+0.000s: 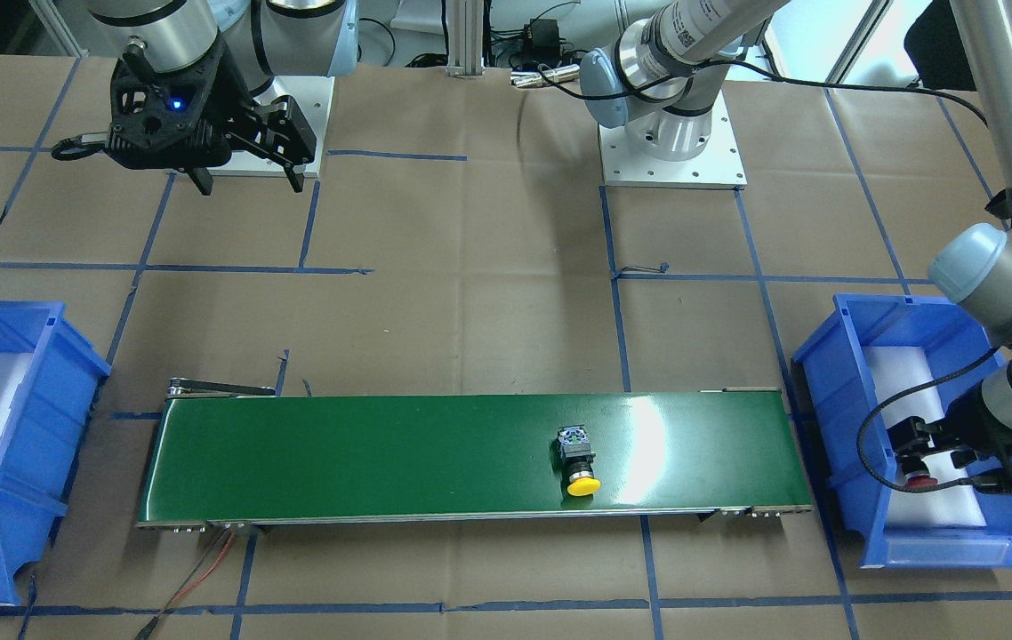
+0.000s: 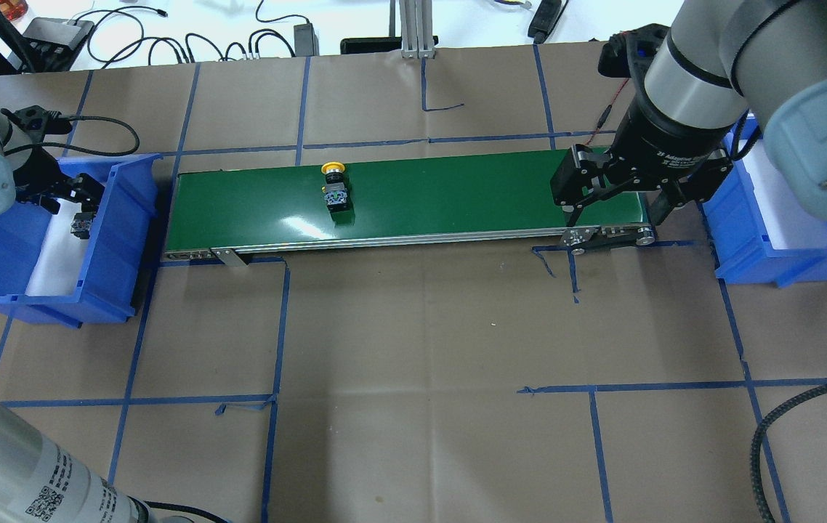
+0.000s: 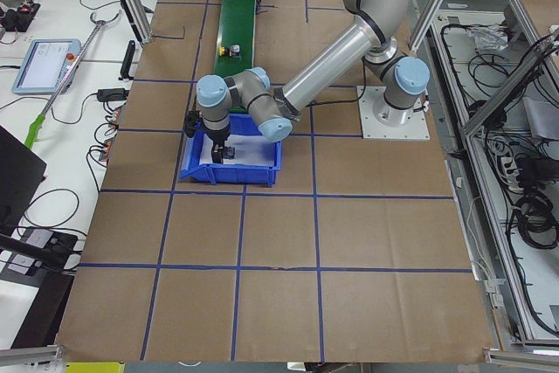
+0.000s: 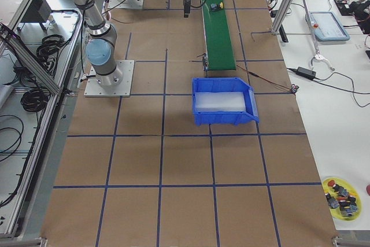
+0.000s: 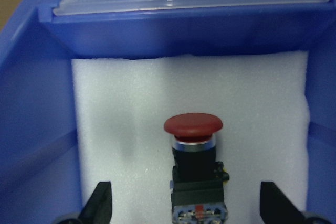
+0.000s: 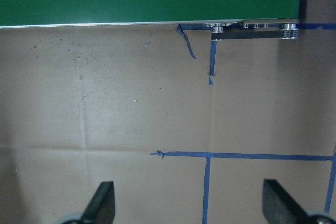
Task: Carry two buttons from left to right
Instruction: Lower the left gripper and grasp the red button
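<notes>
From across the table you see the yellow button lying on its side on the green belt. Its mushroom cap faces the camera, with the black collar and then the grey terminal block behind it. The red button lies in the blue bin off the belt's end on the robot's left, under the left gripper. Only its cap shows here; the gripper covers the rest. The right gripper hangs at the upper left with its jaws spread and nothing in them.

Overhead, the yellow button sits in the belt's left half, close to the far edge. In the bin the red one is too dark and small to make out. The right gripper appears by the belt's right end, beside the second blue bin.

Your left wrist camera shows the red button best. It has a domed red cap, a silver ring and a black collar, and its block is cut off by the bottom edge. It lies on white foam. The fingers stand wide on either side, clear of it.

Your right wrist camera shows wide-set fingertips over brown paper, holding nothing.
</notes>
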{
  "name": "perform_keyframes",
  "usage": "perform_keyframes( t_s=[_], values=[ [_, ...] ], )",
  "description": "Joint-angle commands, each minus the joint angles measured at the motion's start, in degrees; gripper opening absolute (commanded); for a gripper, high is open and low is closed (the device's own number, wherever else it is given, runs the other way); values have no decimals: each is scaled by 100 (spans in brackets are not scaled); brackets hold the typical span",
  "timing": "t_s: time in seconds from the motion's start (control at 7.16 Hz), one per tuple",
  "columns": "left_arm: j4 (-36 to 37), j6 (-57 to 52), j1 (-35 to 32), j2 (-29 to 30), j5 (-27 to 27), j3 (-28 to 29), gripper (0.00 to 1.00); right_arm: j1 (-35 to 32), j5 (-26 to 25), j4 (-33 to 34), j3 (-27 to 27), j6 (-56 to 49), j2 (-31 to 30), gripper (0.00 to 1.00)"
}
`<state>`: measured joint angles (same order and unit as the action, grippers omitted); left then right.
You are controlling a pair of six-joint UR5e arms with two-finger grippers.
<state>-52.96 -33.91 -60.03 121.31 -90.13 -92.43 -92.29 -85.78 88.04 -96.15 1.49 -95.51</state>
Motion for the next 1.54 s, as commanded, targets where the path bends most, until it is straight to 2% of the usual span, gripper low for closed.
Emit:
perform_keyframes(
  t_s=[0.0,0.14,0.42,0.7,0.98,1.12,1.26,1.4],
  values=[
    [102,112,-158,42,4,-12,98,0,0,2,0,0,-3,100],
    [102,104,-150,16,4,-29,94,0,0,2,0,0,-3,100],
    [102,77,-115,7,4,-21,62,0,0,2,0,0,-3,100],
    [84,60,-71,7,-22,-30,37,0,0,-7,0,0,-3,100],
    [5,69,-62,-11,-31,-21,5,0,0,2,9,0,-3,100],
    [-117,77,-62,-89,-31,49,0,0,0,2,0,0,-3,100],
    [-545,60,-36,-142,-66,224,0,0,0,-7,9,0,-3,100],
    [-662,51,60,-204,-58,338,0,0,0,-7,9,0,-3,100]
  ],
)
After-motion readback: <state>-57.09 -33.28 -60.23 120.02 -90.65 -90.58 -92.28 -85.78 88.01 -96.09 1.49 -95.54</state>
